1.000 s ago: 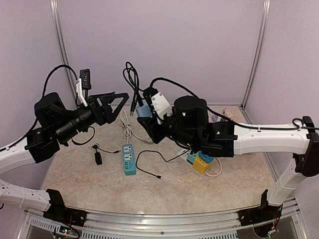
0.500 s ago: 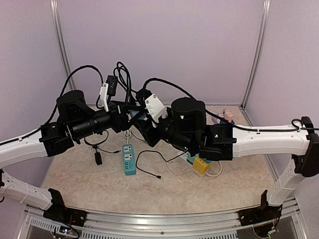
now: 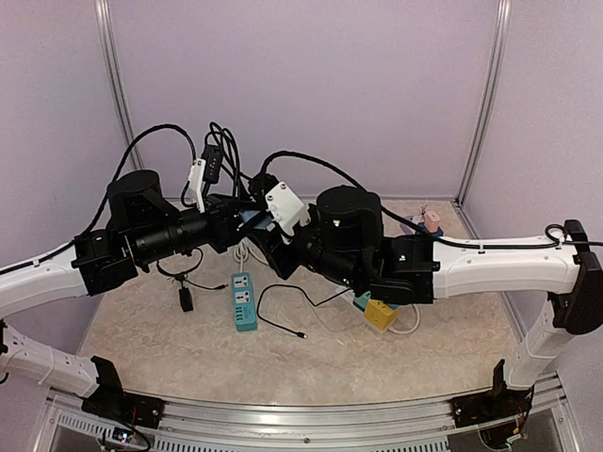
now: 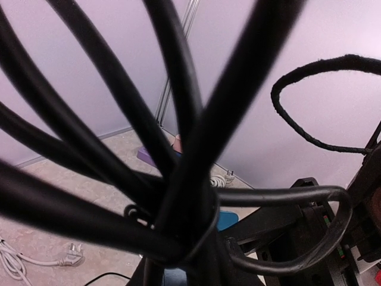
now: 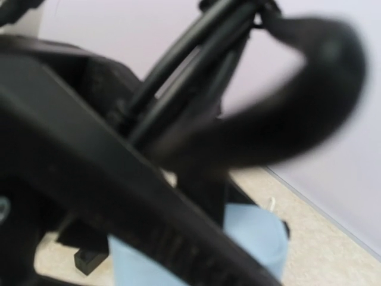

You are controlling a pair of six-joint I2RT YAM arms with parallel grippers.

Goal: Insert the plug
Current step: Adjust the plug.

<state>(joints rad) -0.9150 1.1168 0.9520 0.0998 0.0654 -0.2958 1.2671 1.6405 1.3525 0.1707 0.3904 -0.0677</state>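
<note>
My right gripper [image 3: 258, 224], jaws clamped on the light-blue socket block [image 5: 250, 238], presents it above the counter [image 3: 170, 339] for mating. The black cord bundle [image 4: 178, 202] rises at its twelve o'clock, plug hidden. My left gripper [image 3: 236, 212] crowds it; its jaws stand partly shut.

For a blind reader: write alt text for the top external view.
Two arms meet in mid-air: the right gripper holds a light blue adapter with black cable, the left gripper close against it. A teal power strip and yellow adapter lie on the table.
</note>
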